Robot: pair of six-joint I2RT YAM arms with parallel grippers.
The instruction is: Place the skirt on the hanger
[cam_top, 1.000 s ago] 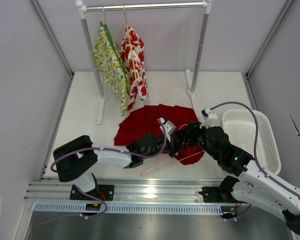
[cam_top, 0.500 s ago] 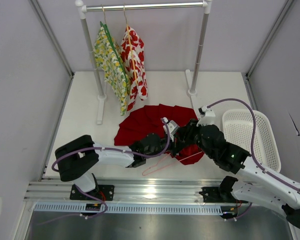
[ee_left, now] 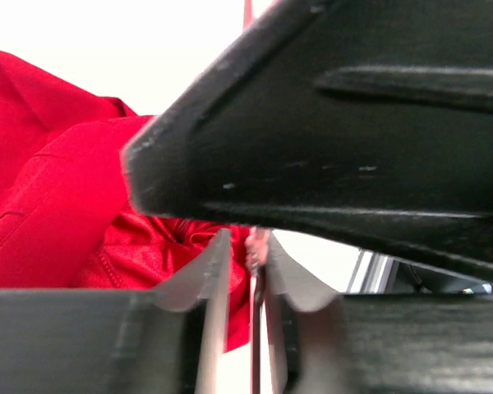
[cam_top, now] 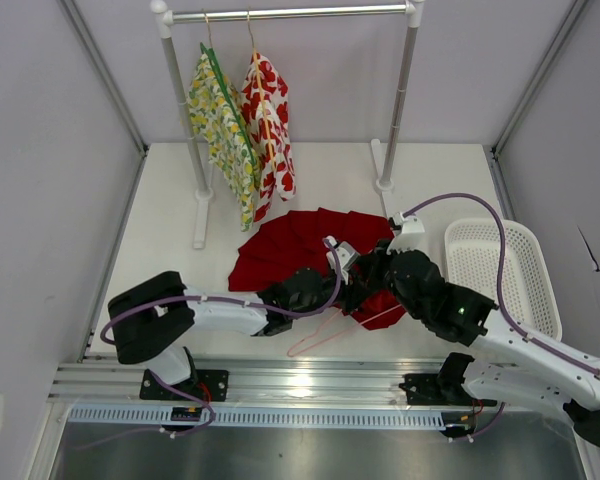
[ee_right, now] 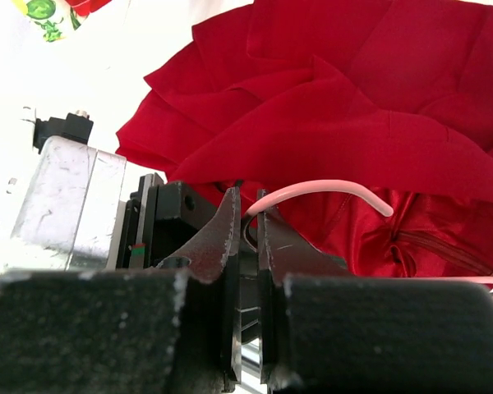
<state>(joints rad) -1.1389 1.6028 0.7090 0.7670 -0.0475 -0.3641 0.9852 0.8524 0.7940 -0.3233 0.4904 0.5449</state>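
Starting at the near edge of the table, the left arm lies low and reaches to the right. The right arm reaches in from the right side. Their tips meet near the middle of the table, at the near side of the red cloth.

The right gripper has its two fingers squeezed almost together. The curved pink hook of the hanger comes out from between them, so it is pinching the hanger by its hook. The left gripper is right next to it, so close that the right one fills most of the left wrist view. The left fingers are set narrow, with a thin bit of wire running between them. A sliver of light shows beside the wire, so I cannot tell if they really grip it.

The triangle part of the hanger sticks out toward the near edge and lies over the bare table. Its right end reaches the red cloth.

The skirt is deep red and lies spread out like a fan on the table, behind and under the two grippers. A white basket sits to its right.

At the back stands a rack. A yellow-green floral garment and a white garment with red flowers hang side by side at its left end.
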